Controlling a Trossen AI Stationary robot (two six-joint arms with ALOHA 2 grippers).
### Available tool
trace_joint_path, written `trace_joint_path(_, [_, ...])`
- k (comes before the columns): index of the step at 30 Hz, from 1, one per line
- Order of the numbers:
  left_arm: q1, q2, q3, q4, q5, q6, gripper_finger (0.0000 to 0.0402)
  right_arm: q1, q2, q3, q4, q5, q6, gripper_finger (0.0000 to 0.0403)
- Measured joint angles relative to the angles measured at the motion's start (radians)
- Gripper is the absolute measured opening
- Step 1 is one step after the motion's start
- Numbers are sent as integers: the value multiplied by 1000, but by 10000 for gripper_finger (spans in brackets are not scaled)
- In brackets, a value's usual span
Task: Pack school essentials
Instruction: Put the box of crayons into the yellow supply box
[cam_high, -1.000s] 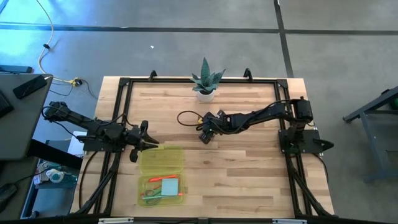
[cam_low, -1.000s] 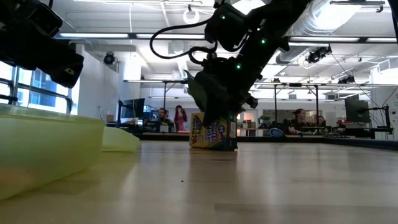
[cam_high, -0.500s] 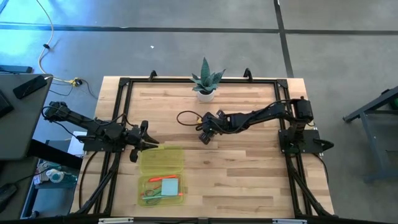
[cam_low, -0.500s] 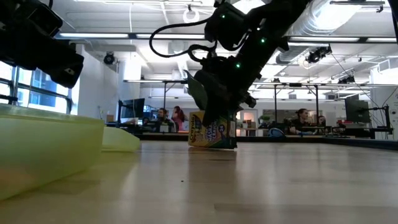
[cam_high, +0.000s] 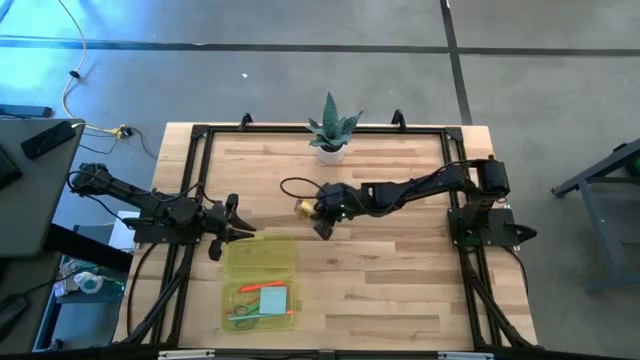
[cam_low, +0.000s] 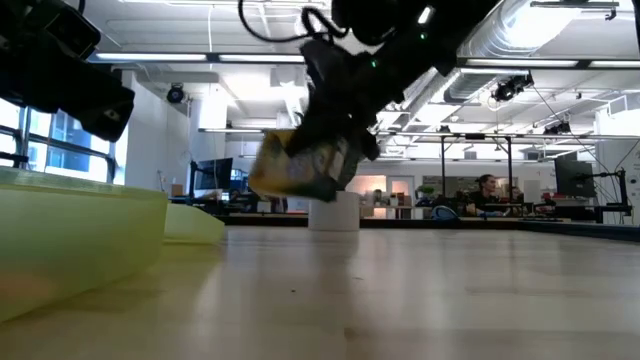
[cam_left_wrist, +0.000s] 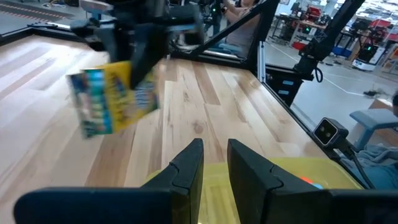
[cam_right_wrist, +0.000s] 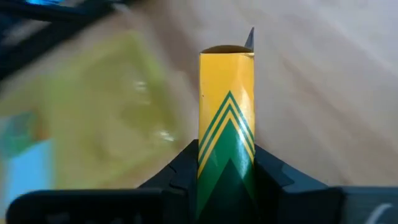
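Since a second ago the crayon box (cam_low: 298, 165) is no longer standing on the table: the right gripper (cam_high: 322, 212) is clamping it and carrying it, tilted, above the table's middle. It is heading toward the plastic case (cam_high: 262, 285) at the near left edge. The left gripper (cam_high: 232, 228), fingers narrowly apart, is waiting at the lid; keeping the box clear of it is advisable.

On the wooden counter (cam_high: 400, 280), the right hand (cam_high: 318, 210) holds the yellow crayon box (cam_high: 303, 208) near the middle, below the potted plant (cam_high: 331, 130). The left hand (cam_high: 240, 233) sits at the corner of the open yellow-green case (cam_high: 260, 258), whose lower half holds stationery (cam_high: 265, 301).
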Motion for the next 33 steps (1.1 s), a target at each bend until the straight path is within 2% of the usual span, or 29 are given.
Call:
trace_joint_path(5, [0,2,0,1,-11,0,62,47,-1,0,136,-112,31,85])
trace_joint_path(17, [0,2,0,1,-28,0,62,196,4,2,404,-123,89,85])
trace_joint_path(22, [0,2,0,1,-35,-1,62,245,36,97,377,-109,37,85])
trace_joint_path(27, [0,2,0,1,-51,-2,62,257,90,220,256,-109,-18,85])
trace_joint_path(33, [0,2,0,0,-52,0,62,257,189,328,247,-212,31,85])
